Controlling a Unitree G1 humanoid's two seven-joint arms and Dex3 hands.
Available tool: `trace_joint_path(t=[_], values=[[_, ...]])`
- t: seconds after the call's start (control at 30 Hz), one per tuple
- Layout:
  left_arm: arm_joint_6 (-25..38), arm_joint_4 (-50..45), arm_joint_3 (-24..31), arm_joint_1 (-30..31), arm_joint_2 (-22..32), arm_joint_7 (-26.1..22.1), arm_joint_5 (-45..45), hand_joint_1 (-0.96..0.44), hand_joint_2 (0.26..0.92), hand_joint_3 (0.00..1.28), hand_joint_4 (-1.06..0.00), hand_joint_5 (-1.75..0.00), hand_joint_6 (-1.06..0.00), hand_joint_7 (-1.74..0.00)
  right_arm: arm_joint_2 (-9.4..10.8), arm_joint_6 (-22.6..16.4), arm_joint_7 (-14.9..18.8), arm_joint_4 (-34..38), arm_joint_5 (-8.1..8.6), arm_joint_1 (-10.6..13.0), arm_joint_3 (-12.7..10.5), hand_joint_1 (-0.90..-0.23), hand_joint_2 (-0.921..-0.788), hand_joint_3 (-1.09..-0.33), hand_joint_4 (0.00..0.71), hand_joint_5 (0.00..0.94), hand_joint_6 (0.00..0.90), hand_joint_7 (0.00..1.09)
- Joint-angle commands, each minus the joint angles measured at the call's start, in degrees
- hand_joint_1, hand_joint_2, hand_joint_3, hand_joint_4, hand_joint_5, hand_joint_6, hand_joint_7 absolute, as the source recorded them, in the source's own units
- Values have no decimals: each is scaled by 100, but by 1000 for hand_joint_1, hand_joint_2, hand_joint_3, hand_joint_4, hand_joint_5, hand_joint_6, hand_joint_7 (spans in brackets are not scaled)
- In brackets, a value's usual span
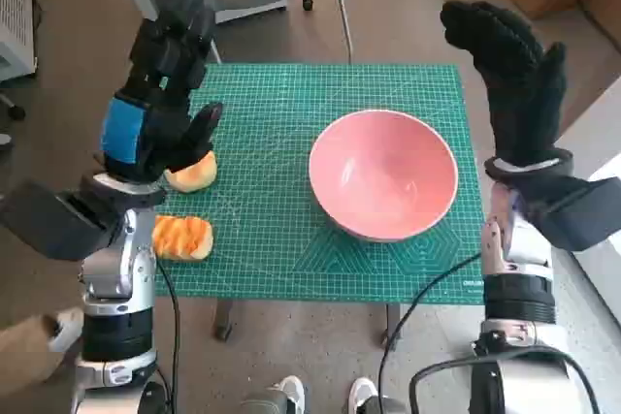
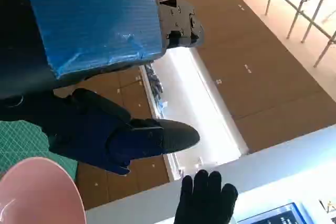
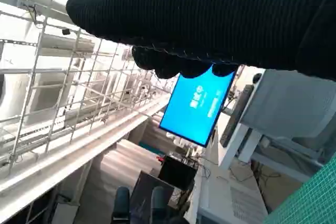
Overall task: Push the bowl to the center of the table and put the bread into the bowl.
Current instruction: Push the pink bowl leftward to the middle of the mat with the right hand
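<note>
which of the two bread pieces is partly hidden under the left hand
The rounder, paler bread, farther from the robot; the left hand overlaps it. The striped orange bread lies fully exposed.

Your head cam looks steeply down on the counter (image 1: 291, 94) from close above, with both arms rising from below. The left wrist cam sits right behind the left hand (image 2: 94, 24), tilted up across the room; it shares the pink bowl (image 2: 37, 192) and the right hand (image 2: 206, 200) with the head view. The right wrist cam, tight behind the glove, faces a blue screen (image 3: 197, 106).
</note>
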Motion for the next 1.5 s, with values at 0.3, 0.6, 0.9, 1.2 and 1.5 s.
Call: trace_joint_path(t=[0.3, 0.6, 0.9, 1.2, 1.5], values=[[10, 26, -16, 75, -31, 3, -44, -643, 921, 483, -23, -31, 1, -363, -6, 85, 170, 177, 152, 32, -40, -623, -921, -582, 283, 1, 385, 10], [16, 0, -32, 78, -32, 25, -17, -637, 921, 483, -22, -32, 1, -363, -29, 110, 195, 117, 175, 34, -8, -622, -921, -576, 284, 1, 384, 10], [4, 50, -33, 75, -28, 9, -41, -627, 921, 486, -20, -33, 1, -359, -90, 83, 270, 219, 203, 13, -35, -619, -921, -575, 284, 1, 384, 9], [-9, 105, -20, 66, -28, 2, -59, -632, 921, 483, -21, -34, 1, -361, -267, -50, 353, 860, 252, -148, -220, -626, -921, -574, 283, 0, 382, 8], [-18, 100, 1, 96, -29, 13, -67, -634, 921, 475, -22, -35, 1, -361, -477, -308, 189, 2018, 71, -396, -401, -615, -921, -606, 268, 0, 356, 1]])
